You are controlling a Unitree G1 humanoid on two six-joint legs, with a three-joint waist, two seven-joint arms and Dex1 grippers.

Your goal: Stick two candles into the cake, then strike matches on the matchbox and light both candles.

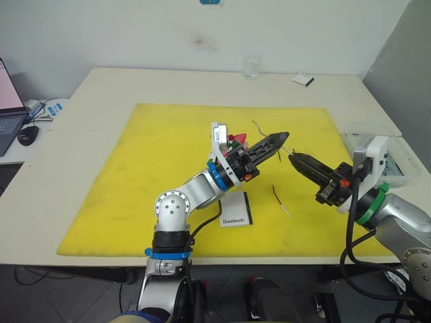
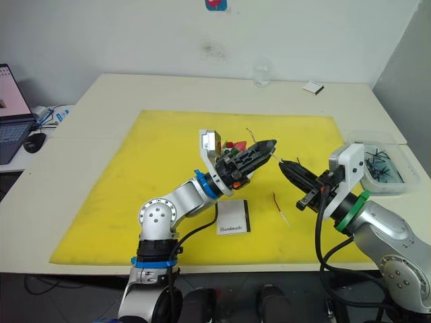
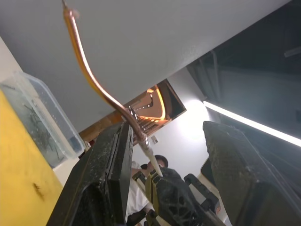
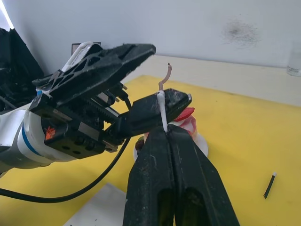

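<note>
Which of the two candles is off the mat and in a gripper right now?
The tan-brown wiry candle, pinched at its pale end by the shut right gripper. The red wiry candle lies loose on the yellow mat.

Lab or office: plain white wall, white table, laptop, mouse, cables.

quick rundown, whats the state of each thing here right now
left end effector, open
right end effector, shut on tan candle's pale end
tan candle, held in air, unlit
red candle, lying on yellow mat
cake, no candle seen in it
matchbox, flat on mat, closed
clear tub, open top, dark sticks inside
</note>
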